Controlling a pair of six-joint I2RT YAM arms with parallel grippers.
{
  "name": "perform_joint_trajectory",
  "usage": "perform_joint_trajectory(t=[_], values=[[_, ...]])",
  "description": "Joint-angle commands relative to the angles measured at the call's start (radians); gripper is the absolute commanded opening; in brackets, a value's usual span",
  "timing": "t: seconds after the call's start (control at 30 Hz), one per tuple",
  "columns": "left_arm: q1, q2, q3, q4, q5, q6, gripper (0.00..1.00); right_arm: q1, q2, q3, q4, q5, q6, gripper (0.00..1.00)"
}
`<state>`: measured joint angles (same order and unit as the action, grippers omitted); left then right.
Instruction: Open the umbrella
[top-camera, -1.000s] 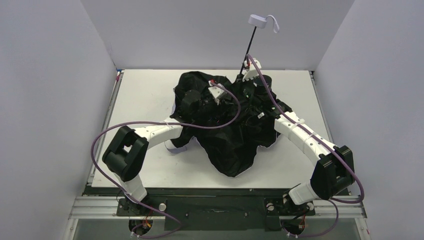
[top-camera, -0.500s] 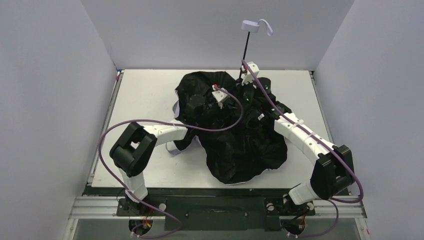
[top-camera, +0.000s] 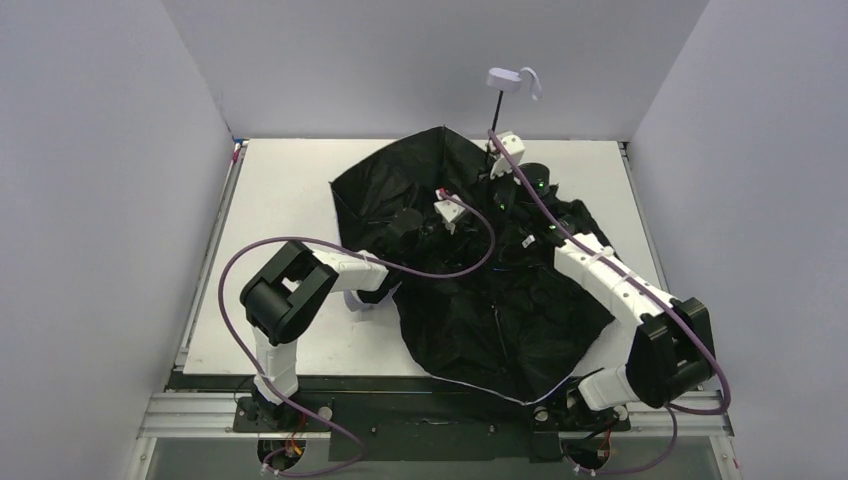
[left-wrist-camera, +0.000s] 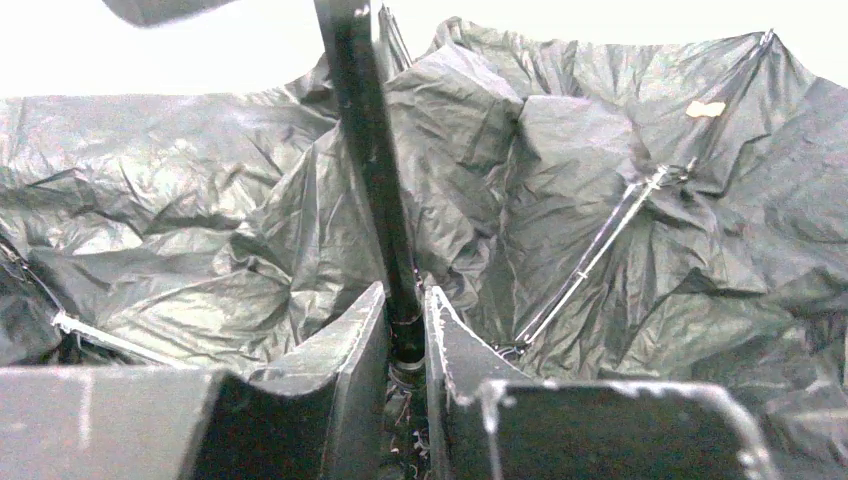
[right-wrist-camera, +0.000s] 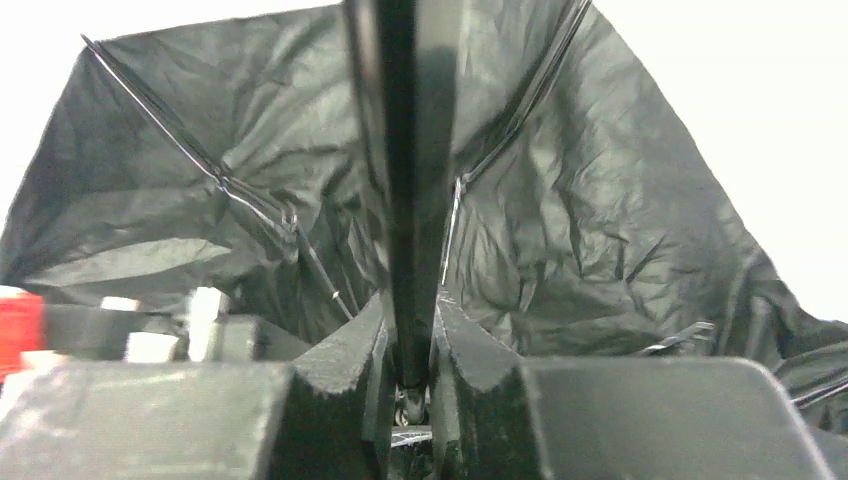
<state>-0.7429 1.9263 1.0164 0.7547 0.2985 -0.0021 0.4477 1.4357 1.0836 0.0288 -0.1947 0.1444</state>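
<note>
Black canopy of the umbrella (top-camera: 480, 300) lay half-spread, underside up, across the white table (top-camera: 290, 190) in the top view, its lavender handle (top-camera: 505, 80) raised at the far side. From the left wrist, the left gripper (left-wrist-camera: 405, 325) pinched the thin shaft (left-wrist-camera: 368, 150) low among the ribs (left-wrist-camera: 590, 258). From the right wrist, the right gripper (right-wrist-camera: 408, 335) clamped that shaft too. With 2 grips on 1 slim rod, mismatched pulls could bend it, or it could slip before the ribs locked.
</note>
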Motion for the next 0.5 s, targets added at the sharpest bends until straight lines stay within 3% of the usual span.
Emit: perform_joint_trajectory(t=[0.0, 0.13, 0.33, 0.47], values=[[0.037, 0.152, -0.134, -0.419, -0.163, 0.095, 0.14, -0.026, -0.183, 0.111, 0.309, -0.008, 0.025, 0.13], [0.030, 0.173, -0.122, -0.408, -0.170, 0.121, 0.14, -0.034, -0.163, 0.154, 0.314, -0.006, 0.038, 0.12], [0.026, 0.179, -0.116, -0.418, -0.173, 0.136, 0.17, -0.049, -0.146, 0.180, 0.301, -0.036, 0.029, 0.00], [0.029, 0.152, -0.136, -0.414, -0.154, 0.144, 0.19, -0.053, -0.163, 0.179, 0.231, -0.048, 0.022, 0.23]])
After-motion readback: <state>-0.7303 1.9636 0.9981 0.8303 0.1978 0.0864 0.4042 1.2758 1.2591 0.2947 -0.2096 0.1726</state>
